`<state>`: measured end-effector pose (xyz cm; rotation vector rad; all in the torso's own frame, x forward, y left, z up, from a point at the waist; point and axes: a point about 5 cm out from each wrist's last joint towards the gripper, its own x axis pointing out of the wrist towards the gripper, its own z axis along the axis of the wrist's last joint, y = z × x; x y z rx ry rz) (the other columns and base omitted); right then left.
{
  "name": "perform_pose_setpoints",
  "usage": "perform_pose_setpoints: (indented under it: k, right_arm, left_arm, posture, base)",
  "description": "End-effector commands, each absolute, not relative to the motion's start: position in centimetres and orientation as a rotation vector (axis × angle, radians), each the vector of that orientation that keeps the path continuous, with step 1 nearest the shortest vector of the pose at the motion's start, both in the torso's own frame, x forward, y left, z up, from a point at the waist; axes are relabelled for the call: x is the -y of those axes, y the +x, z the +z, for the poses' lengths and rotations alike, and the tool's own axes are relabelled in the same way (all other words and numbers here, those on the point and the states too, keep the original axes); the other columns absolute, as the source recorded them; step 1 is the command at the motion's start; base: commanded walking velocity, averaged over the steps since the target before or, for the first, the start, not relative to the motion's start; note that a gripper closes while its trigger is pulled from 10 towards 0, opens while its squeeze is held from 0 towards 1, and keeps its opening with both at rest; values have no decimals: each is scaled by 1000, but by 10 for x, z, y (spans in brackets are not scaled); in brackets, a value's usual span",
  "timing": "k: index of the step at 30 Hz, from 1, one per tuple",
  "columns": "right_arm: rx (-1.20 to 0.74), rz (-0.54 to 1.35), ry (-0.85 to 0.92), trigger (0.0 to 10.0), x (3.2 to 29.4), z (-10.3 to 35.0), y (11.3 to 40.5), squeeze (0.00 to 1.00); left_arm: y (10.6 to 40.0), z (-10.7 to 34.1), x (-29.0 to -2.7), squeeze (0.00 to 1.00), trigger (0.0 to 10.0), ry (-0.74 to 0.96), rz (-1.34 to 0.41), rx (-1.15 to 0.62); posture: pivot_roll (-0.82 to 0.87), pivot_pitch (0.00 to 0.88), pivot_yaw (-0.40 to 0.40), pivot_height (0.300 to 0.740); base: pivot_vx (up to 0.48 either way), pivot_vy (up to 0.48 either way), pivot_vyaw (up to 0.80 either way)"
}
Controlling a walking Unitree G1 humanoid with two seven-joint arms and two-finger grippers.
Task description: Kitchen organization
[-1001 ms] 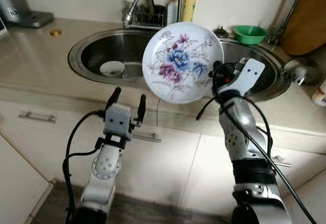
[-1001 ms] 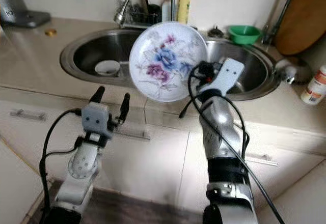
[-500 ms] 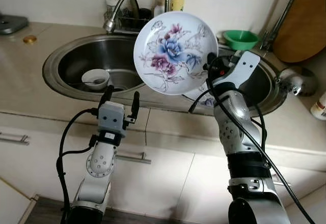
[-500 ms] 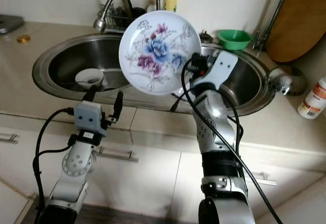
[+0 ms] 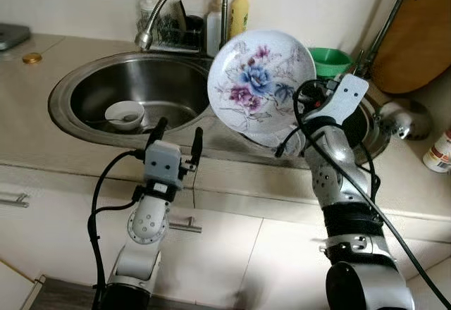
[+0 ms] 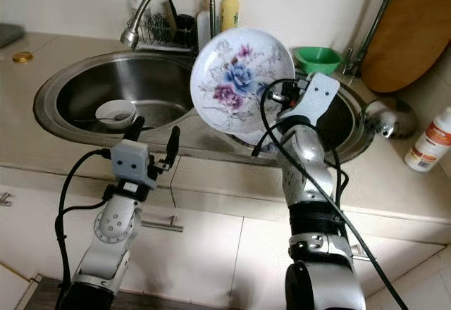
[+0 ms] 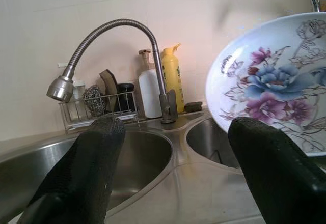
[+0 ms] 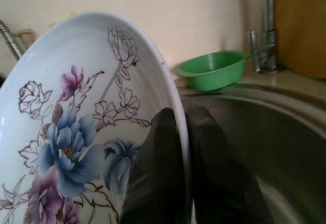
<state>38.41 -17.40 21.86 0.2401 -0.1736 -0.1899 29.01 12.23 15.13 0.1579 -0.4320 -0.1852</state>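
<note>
A white plate with blue and purple flowers [image 5: 261,88] is held up on edge over the rim between the two sink basins. My right gripper [image 5: 304,104] is shut on the plate's right rim [image 8: 178,117], one finger on each face. My left gripper [image 5: 176,135] stands open in front of the left basin [image 5: 127,88], holding nothing; its fingers [image 7: 91,168] frame the faucet and the plate [image 7: 275,91]. A small white bowl [image 5: 125,115] lies in the left basin.
A curved faucet [image 5: 180,0] rises behind the basins, beside a wire rack, a white bottle and a yellow bottle [image 5: 239,10]. A green bowl [image 5: 328,61] sits behind the right basin. A round wooden board [image 5: 412,39] leans at the right. A bottle [image 6: 430,141] stands on the right counter.
The camera view has shifted. The plate has swung slightly right and lower in the right gripper's hold. The left gripper stays open.
</note>
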Motion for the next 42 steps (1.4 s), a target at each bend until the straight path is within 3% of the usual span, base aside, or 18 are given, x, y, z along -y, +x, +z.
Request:
perform_pose_setpoints:
  k: [1,9,16,21,26,37,38,39,40,41,42]
  right_arm:
    - [176,-264,161,10000,180,226,389,0]
    - [176,-359,-20,10000,188,225,394,0]
    - [239,-168,-158,10000,148,229,400,0]
    - [172,-19,-112,10000,121,215,402,0]
    - [121,50,-116,10000,110,201,399,0]
    - [-41,110,-64,10000,109,176,399,0]
    - [-50,112,-58,10000,109,174,398,63]
    - [-55,115,-56,10000,109,173,398,212]
    - [-67,117,-56,10000,110,171,397,502]
    - [-72,117,-56,10000,110,170,397,1000]
    - [-75,117,-55,10000,110,169,397,1000]
  left_arm:
    - [290,153,-121,0,10000,157,-191,442]
    - [290,153,-122,0,10000,159,-187,441]
    - [290,152,-122,0,10000,163,-191,438]
    - [290,152,-121,0,10000,162,-188,437]
    - [289,151,-122,0,10000,166,-185,431]
    - [290,149,-119,0,10000,164,-193,422]
    - [290,149,-119,0,10000,164,-194,421]
    - [290,149,-119,0,10000,164,-195,420]
    - [290,149,-119,0,10000,165,-195,420]
    - [290,149,-119,0,10000,166,-194,419]
    - [290,149,-119,0,10000,166,-194,418]
  posture:
    - [114,0,-30,740]
    - [120,0,-30,740]
    - [121,0,-27,740]
    - [127,0,-31,740]
    - [128,0,-32,740]
    - [117,0,-30,740]
    - [117,0,-30,740]
    - [119,0,-30,740]
    - [119,0,-30,740]
    - [119,0,-30,740]
    - [119,0,-30,740]
  base:
    - [0,0,0]
    - [0,0,0]
    - [0,0,0]
    - [0,0,0]
    - [0,0,0]
    - [0,0,0]
    - [0,0,0]
    - [0,0,0]
    - [0,0,0]
    - [0,0,0]
    - [0,0,0]
